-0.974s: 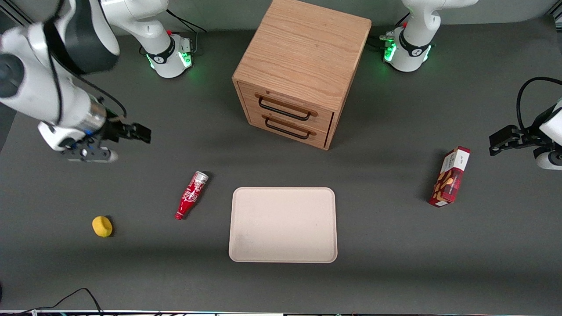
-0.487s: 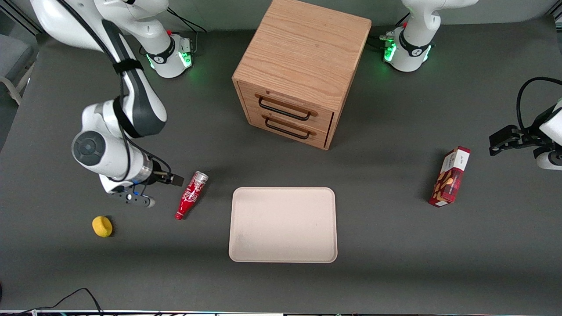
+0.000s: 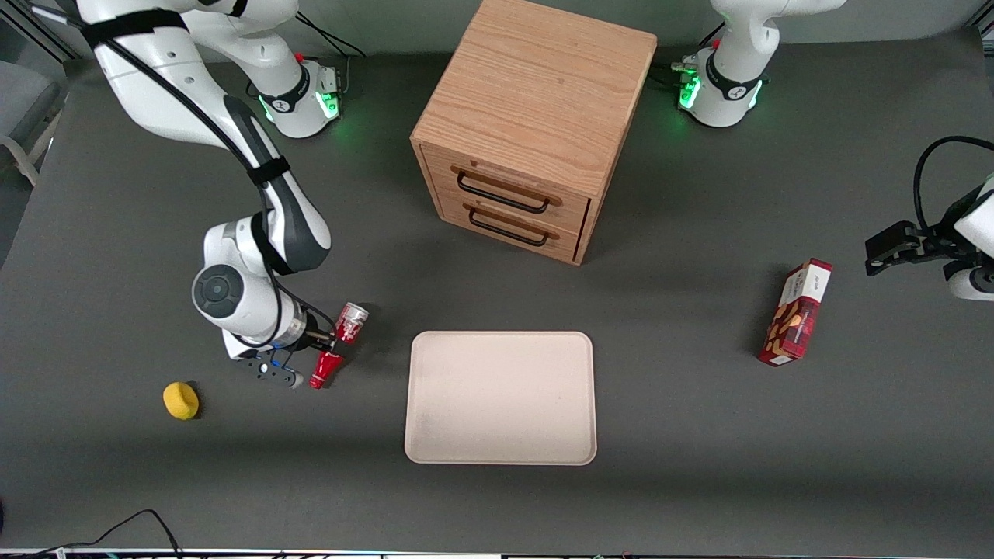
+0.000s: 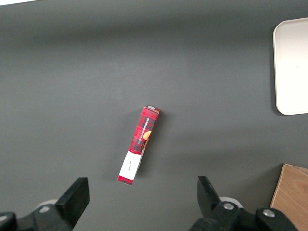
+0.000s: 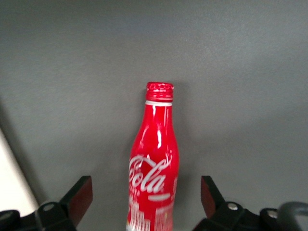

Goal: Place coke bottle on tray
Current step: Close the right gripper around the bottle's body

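Observation:
The coke bottle point(image 3: 350, 320) lies on its side on the dark table, beside the tray point(image 3: 501, 404) toward the working arm's end, with its red cap pointing toward the front camera. My right gripper point(image 3: 332, 344) is coming down above the bottle's middle. In the right wrist view the coke bottle point(image 5: 154, 168) lies between the two black fingers point(image 5: 79, 197), which stand wide apart with a gap on each side. The gripper point(image 5: 146, 197) is open and holds nothing. The flat beige tray is bare.
A wooden two-drawer cabinet point(image 3: 536, 124) stands farther from the front camera than the tray. A small yellow object point(image 3: 181, 401) lies near the working arm's end. A red snack box point(image 3: 796, 314) lies toward the parked arm's end, and the snack box point(image 4: 138, 151) also shows in the left wrist view.
The right arm has swung down and inward from the table's end, and its gripper is now coming down above the coke bottle. The bottle and tray have not moved.

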Robot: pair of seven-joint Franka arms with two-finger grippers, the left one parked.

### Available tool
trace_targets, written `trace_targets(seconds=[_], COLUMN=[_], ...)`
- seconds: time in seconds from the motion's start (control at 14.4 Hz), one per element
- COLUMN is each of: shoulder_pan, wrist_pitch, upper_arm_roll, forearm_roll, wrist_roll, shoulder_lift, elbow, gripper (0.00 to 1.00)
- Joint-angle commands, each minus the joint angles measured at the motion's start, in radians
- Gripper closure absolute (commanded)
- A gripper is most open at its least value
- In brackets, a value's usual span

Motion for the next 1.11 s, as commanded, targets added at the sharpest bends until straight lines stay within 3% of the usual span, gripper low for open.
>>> trace_targets(seconds=[0.0, 0.28, 0.42, 0.56, 0.63, 0.7, 1.04], shoulder_pan=[0.016, 0.033, 0.033, 0.037, 0.037, 0.037, 0.016], wrist_pitch=[0.063, 0.086, 0.085, 0.085, 0.083, 0.075, -0.221], upper_arm_roll=[-0.003, -0.004, -0.003, -0.004, -0.003, -0.003, 0.038], forearm_roll=[-0.036, -0.054, -0.075, -0.087, -0.105, -0.114, -0.116], wrist_roll=[0.079, 0.14, 0.159, 0.157, 0.157, 0.157, 0.134], shoulder_lift=[0.035, 0.071, 0.072, 0.072, 0.071, 0.057, -0.176], elbow=[-0.006, -0.007, -0.007, -0.014, -0.017, -0.03, -0.024], gripper=[0.0, 0.0, 0.06, 0.43, 0.78, 1.0, 1.0])
